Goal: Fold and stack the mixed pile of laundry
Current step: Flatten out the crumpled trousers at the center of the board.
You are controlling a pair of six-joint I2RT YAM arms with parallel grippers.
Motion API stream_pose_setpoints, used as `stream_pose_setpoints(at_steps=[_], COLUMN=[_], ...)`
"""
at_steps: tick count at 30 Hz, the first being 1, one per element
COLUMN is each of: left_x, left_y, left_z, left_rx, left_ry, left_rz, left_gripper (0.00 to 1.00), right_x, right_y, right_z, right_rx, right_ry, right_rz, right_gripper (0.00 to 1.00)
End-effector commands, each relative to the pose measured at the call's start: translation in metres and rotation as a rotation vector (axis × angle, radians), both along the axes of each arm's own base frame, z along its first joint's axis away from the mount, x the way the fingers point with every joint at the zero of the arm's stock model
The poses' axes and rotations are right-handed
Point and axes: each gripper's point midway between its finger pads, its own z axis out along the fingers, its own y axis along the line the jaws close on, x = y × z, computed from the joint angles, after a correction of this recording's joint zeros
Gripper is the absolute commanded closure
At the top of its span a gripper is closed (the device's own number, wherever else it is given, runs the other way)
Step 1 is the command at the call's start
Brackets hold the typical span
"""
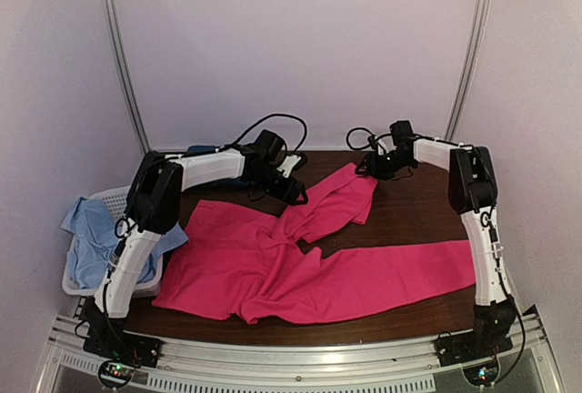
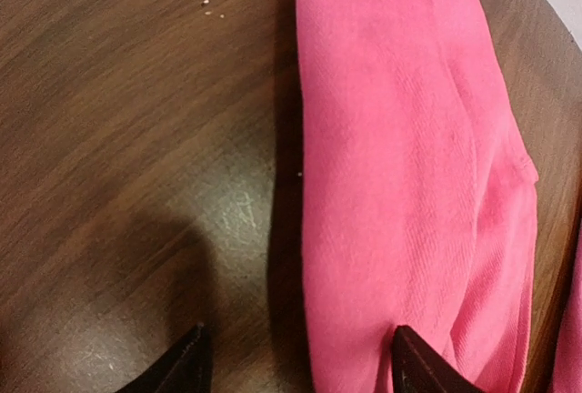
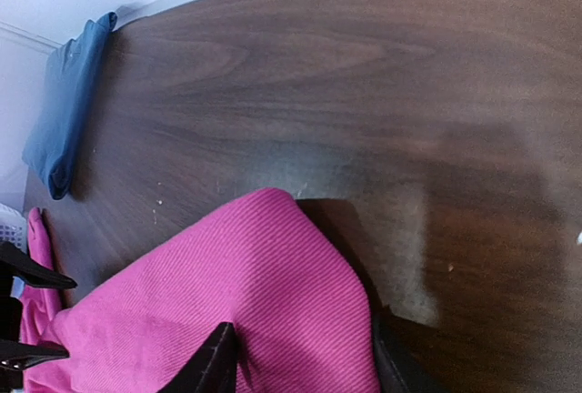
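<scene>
Treat the magenta shirt [image 1: 300,270], spread across the middle of the tabletop [image 1: 414,216], as limp and light; pinch at the far sleeve [image 1: 336,200], left end effector [image 2: 300,343] apart, right end effector [image 3: 300,343] straddling it, clamping indeterminable.

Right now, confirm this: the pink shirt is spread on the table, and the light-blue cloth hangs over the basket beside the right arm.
Wrong side. The top external view shows the light-blue cloth hanging over the basket beside the left arm, not the right. The pink shirt is spread on the table, as stated.
</scene>
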Motion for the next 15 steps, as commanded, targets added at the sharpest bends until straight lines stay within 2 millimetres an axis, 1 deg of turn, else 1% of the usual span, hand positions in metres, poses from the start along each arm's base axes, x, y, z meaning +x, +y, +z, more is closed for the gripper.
stream_pose_setpoints(at_steps=[1,3,4,5,6,7,8,9,11,13,15], left_x=[-0.001,0.000,0.001,0.001,0.001,0.002,0.003,0.003,0.006,0.006,0.005], left_y=[-0.015,-0.016,-0.016,-0.017,-0.018,-0.018,-0.019,-0.020,-0.019,-0.018,-0.014], left_z=[0.006,0.007,0.009,0.013,0.017,0.023,0.031,0.040,0.059,0.081,0.103], left_rx=[-0.045,-0.048,-0.051,-0.058,-0.064,-0.072,-0.083,-0.091,-0.097,-0.110,-0.116], left_ry=[0.005,0.004,0.001,0.000,-0.008,-0.016,-0.031,-0.048,-0.095,-0.139,-0.194], left_rz=[-0.024,-0.021,-0.020,-0.023,-0.023,-0.022,-0.024,-0.027,-0.029,-0.042,-0.042], left_gripper=[0.34,0.40,0.45,0.50,0.56,0.62,0.67,0.73,0.86,0.92,0.95], right_x=[-0.038,-0.039,-0.038,-0.035,-0.032,-0.028,-0.024,-0.020,-0.012,-0.011,-0.017], right_y=[0.017,0.017,0.017,0.017,0.016,0.013,0.011,0.009,0.002,-0.002,-0.007], right_z=[-0.022,-0.012,-0.004,0.010,0.023,0.041,0.067,0.088,0.137,0.184,0.226], right_rx=[0.030,0.032,0.033,0.033,0.027,0.022,0.030,0.042,0.050,0.051,0.037], right_ry=[0.160,0.147,0.127,0.093,0.057,0.006,-0.051,-0.099,-0.207,-0.309,-0.401], right_rz=[0.090,0.093,0.099,0.097,0.083,0.069,0.047,0.031,-0.011,-0.028,-0.038], right_gripper=[0.60,0.84,0.93,1.00,1.00,1.00,1.00,1.00,1.00,1.00,1.00])
